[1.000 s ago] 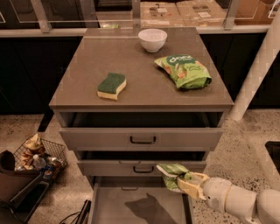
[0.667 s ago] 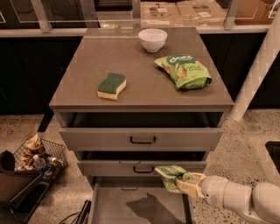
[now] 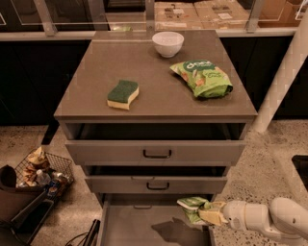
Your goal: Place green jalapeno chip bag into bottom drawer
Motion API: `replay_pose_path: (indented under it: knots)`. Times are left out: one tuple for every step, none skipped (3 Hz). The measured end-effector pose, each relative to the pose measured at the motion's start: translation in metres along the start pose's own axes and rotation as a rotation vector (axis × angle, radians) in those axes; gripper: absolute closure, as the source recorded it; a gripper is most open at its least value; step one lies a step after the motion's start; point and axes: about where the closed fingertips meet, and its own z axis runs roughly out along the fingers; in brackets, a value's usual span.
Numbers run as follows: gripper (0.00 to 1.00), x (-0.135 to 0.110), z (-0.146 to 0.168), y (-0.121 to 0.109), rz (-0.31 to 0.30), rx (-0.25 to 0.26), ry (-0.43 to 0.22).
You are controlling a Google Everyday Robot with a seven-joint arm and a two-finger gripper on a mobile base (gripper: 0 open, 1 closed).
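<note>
Gripper [image 3: 209,215] sits low on the right, at the right-hand rim of the bottom drawer [image 3: 126,227], clenched on the green jalapeno chip bag [image 3: 191,205]. I can see the yellowish fingers [image 3: 215,217] pinching the bag's right end. The part of the bag inside the grip is hidden, so how deep the hold goes I can't tell. The bag sticks out left of the gripper, over the drawer's right side, crumpled. Whether its underside touches the rim or hangs free, I can't make out. There's a dark shadow [image 3: 174,231] on the drawer floor just below it.

The white arm [image 3: 269,218] runs off the right and bottom edges, so only the wrist and one link are in view.

The bottom drawer is pulled out and its front is cut off by the bottom edge. The middle drawer [image 3: 155,184] and top drawer [image 3: 155,153] are each slightly open, and their insides are too dark to read.

On the cabinet top [image 3: 144,62]:
- a green-topped sponge [image 3: 122,94], left of centre
- a white bowl [image 3: 168,43] at the back
- a puffier bright green bag [image 3: 202,77] on the right, well apart from the sponge

On the floor at left is a wire basket [image 3: 44,172] of mixed trash whose contents are hard to identify. In front of it is a dark bin-like shape [image 3: 20,211], partly cut off. A white post [image 3: 283,81] is at right, with cardboard boxes [image 3: 192,9] behind the cabinet, their tops cropped.
</note>
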Motion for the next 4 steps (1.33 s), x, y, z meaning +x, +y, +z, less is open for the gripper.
replay_pose_path:
  knots:
    - [1.0,0.067,0.046,-0.015,0.022,-0.038,0.096]
    - [1.0,0.069,0.049,-0.015,0.022,-0.04,0.098]
    - [1.0,0.072,0.059,-0.016,0.006,-0.039,0.115]
    - [1.0,0.075,0.067,-0.017,-0.01,-0.038,0.13]
